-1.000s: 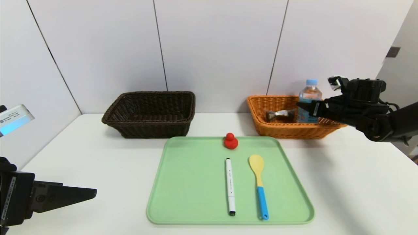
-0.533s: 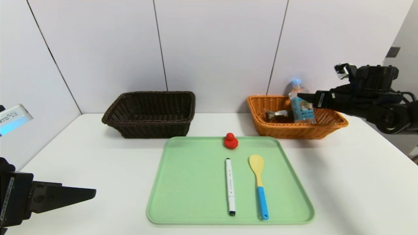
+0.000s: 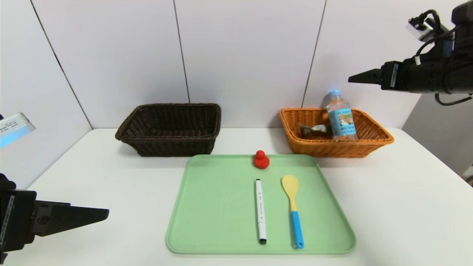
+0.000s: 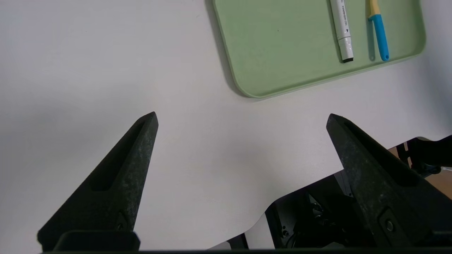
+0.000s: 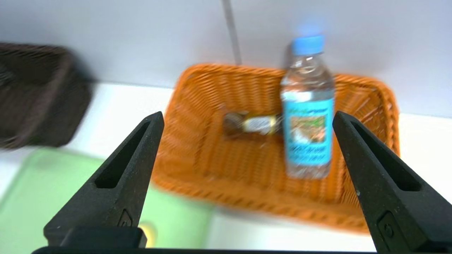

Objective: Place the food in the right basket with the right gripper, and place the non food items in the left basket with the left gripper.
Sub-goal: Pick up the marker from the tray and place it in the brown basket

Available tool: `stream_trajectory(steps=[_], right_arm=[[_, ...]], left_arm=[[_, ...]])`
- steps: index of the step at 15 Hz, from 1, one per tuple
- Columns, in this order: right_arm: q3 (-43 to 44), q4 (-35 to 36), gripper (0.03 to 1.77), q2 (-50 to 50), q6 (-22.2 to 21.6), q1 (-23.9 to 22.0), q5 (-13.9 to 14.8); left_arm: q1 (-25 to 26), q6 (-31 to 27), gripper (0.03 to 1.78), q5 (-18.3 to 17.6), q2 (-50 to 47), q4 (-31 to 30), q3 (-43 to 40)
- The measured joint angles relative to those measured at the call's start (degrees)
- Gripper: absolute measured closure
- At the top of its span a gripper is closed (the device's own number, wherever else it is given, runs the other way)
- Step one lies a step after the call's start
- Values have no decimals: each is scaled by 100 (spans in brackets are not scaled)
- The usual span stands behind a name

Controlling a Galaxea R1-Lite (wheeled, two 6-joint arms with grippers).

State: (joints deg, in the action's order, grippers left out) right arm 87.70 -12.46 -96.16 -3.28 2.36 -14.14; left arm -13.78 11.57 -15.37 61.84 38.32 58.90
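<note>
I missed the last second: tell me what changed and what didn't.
The right gripper let go of the water bottle, which now stands tilted in the orange basket, then rose and drew back, fingers open. The left gripper, the tray items and the dark basket stayed put.

You were in a test room, like a lab. A plain white table [image 3: 406, 207] stood against bare white wall panels [image 3: 244, 55]. A green tray [image 3: 214, 207] and two baskets, one dark [image 3: 170, 129] and one orange [image 3: 369, 142], were set out neatly. Black robot arms [image 3: 428, 72] reached in from the sides.
</note>
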Motion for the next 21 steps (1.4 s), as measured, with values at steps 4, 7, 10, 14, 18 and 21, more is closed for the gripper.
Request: stream_trajectory(steps=[4, 7, 10, 14, 18, 21], right_arm=[[1053, -2767, 12, 412, -422, 1009, 80], [1462, -3657, 11, 283, -1598, 1747, 323], [1599, -3732, 11, 49, -2263, 2203, 496], [1532, -4253, 11, -172, -2367, 2561, 560], [1228, -4490, 11, -177, -2291, 2734, 800], [919, -4509, 11, -135, -2247, 2834, 874]], left_arm=[[-100, 11, 12, 7, 41, -6, 49], [-124, 22, 12, 0, 43, -4, 49], [-133, 22, 12, 0, 34, -11, 35], [-135, 26, 12, 0, 23, -12, 35], [-135, 30, 12, 0, 50, -22, 52], [-174, 30, 12, 0, 74, -22, 57]])
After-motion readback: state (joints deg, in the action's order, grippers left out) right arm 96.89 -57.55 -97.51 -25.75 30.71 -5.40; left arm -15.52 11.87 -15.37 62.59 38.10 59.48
